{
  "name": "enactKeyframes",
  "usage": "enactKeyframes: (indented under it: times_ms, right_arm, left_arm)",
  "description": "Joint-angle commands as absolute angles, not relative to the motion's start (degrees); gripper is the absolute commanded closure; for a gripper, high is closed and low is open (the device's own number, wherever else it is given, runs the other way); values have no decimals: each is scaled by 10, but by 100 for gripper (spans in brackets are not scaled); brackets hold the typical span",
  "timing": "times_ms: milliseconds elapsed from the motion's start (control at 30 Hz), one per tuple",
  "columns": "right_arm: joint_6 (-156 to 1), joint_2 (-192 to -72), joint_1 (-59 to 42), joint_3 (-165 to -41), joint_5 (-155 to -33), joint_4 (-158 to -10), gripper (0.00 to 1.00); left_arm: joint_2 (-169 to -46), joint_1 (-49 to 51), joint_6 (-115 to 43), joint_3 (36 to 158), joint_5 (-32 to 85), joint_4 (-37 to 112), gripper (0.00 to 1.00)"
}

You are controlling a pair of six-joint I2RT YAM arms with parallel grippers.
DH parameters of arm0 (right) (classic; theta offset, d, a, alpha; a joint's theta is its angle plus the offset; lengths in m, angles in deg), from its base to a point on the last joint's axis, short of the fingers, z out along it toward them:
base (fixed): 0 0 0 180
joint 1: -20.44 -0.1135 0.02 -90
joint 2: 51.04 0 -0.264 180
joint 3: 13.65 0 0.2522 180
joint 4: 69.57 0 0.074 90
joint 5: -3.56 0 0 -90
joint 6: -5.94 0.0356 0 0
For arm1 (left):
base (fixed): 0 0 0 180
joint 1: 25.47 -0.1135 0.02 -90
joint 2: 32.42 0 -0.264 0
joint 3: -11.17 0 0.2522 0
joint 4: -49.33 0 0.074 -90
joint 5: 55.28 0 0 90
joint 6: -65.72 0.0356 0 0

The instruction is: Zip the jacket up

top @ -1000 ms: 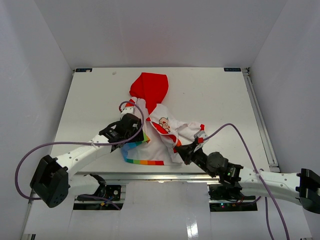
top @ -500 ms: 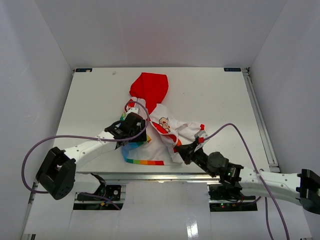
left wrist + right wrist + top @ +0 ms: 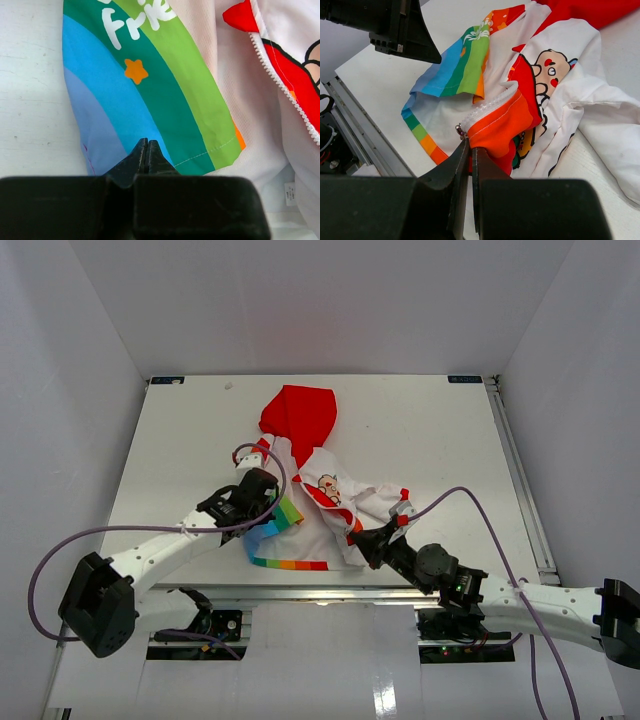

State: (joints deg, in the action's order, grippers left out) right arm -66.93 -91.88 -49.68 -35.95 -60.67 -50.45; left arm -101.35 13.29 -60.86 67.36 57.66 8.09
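**Q:** White fabric jacket is seen crumpled mid-desk, unzipped; which step is shown?

**A:** Edge gathering, judged. Its zip edge is pinched by the right gripper; the left gripper is clenched at the rainbow panel. The zip ends must be mated next.

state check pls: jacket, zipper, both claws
jacket: unzipped, crumpled on the table
zipper: open, teeth apart, slider at its lower end
left claw: shut, tips at the rainbow panel, no fabric seen between them
right claw: shut on the jacket's front edge, beside the slider
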Motion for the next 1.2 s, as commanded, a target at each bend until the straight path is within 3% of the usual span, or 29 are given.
enactKeyframes:
  times_ms: [0, 33, 67, 133, 233, 633, 933, 1000, 1100, 1167]
  right_arm:
    - [-673, -912, -495, -368, -607, -488, 92]
    - [-673, -913, -494, -368, -607, -488, 92]
    - [-672, -913, -495, -368, -606, -488, 92]
    - [-671, -914, -494, -369, -605, -488, 92]
    - [-670, -913, -494, -368, -605, -488, 92]
    - [-669, -895, -493, -359, -607, -488, 92]
    - [-669, -888, -493, -354, -605, -488, 92]
    - [-670, -887, -492, -353, -605, -488, 92]
    - [-670, -886, -493, -353, -605, -490, 92]
    - [-670, -886, -491, -353, -604, -491, 92]
  left_arm:
    - [-971, 131, -581, 654, 574, 90, 96]
    - [-963, 133, -557, 654, 544, 104, 86]
    - [-957, 139, -545, 658, 523, 109, 65]
    - [-961, 153, -516, 671, 493, 115, 42]
    - [-1004, 189, -473, 715, 496, 97, 34]
    - [-1052, 241, -397, 731, 527, 110, 36]
    - [-1131, 242, -434, 748, 557, 110, 28]
    - [-1151, 241, -454, 755, 575, 103, 32]
    - [-1138, 241, -484, 748, 621, 86, 74]
    - [-1115, 239, -510, 747, 652, 63, 94]
